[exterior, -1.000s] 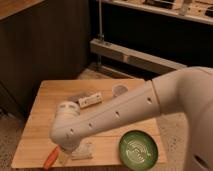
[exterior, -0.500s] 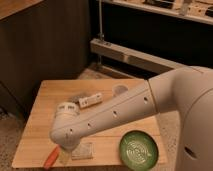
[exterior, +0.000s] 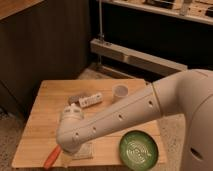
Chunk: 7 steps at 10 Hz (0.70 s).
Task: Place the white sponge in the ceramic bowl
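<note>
— Looking for the gripper (exterior: 69,156): where is it?
— Left of the ceramic bowl (exterior: 139,148), low over the wooden table (exterior: 45,125). It sits under the bend of the white arm (exterior: 120,117), which hides most of it. Whether it is spread or closed, I cannot tell.
— And the white sponge (exterior: 84,150)?
— Flat on the table, left of the bowl and outside it, just beside the gripper. I cannot tell if they touch.
— What else?
— An orange-red stick (exterior: 51,158) lies farther left of the bowl, past the gripper. Behind the bowl stands a small white cup (exterior: 120,92). A white bar (exterior: 90,100) and a dark block (exterior: 75,98) lie behind and left, well apart from the bowl.
</note>
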Tool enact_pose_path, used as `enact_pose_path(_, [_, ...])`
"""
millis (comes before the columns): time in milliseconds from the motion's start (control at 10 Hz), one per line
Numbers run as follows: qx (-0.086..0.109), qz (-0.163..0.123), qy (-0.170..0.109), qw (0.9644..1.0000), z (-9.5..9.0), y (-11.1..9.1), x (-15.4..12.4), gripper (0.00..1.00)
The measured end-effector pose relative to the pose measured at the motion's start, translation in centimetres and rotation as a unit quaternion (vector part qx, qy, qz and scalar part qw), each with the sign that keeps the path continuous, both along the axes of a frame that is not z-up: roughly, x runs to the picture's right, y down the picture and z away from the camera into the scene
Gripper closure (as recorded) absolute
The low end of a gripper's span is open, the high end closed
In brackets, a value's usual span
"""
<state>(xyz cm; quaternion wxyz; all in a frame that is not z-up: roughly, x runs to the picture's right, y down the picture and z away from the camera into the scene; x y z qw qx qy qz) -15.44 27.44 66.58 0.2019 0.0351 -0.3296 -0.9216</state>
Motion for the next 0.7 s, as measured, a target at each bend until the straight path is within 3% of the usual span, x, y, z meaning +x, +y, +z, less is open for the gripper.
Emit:
enact_pose_path(100, [0.004, -0.018, -0.029, 0.9994, 1.3, 1.0, -0.2, 0.20])
enact_pose_path(300, [0.012, -0.060, -0.081, 0.9948, 4.0, 2.9, -0.3, 0.20])
enact_pose_path(500, [0.015, -0.091, -0.110, 0.9896, 5.2, 4.0, -0.2, 0.20])
enact_pose_path(700, [0.018, -0.101, -0.111, 0.9885, 5.1, 3.9, -0.1, 0.20])
